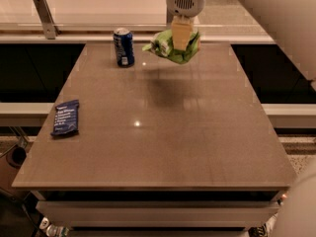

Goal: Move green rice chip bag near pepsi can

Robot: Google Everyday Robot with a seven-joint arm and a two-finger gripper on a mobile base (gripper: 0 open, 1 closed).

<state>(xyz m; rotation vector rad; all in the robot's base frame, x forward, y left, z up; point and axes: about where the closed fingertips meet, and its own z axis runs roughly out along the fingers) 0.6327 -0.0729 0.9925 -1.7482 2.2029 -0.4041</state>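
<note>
The green rice chip bag [169, 49] is crinkled and lime-green, and hangs in the air above the far part of the table. My gripper [181, 33] is shut on the bag from above; its pale fingers [180, 32] pinch the bag's upper middle. The pepsi can [124, 47] is dark blue with a silver top and stands upright at the far left of the table, a short way left of the bag. The bag's shadow lies on the table below it.
A dark navy flat packet [65, 117] lies near the table's left edge. The brown table [163, 147] has a front edge close to me. A pale counter with a metal bracket [43, 17] runs behind the table. My arm [276, 19] fills the upper right.
</note>
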